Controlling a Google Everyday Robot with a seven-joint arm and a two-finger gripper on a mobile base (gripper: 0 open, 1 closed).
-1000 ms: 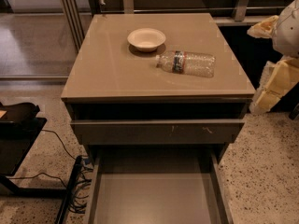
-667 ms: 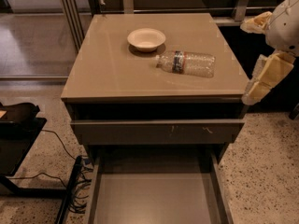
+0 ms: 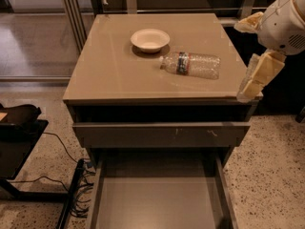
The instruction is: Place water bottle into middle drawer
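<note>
Cream-padded gripper [image 3: 257, 74] hangs at the right front corner of the tan flat-topped cabinet [image 3: 119, 66], just beside its edge. Spread or pressed together: spread. The small clear crinkled plastic water bottle [image 3: 193, 64] with a dark label band lies on its side on the cabinet top, left of the gripper and apart from it. Its cap points toward the round white bowl [image 3: 150, 39], farther left and back. The wide grey-brown middle drawer [image 3: 157, 199] stands pulled out, below and left of the gripper.
</note>
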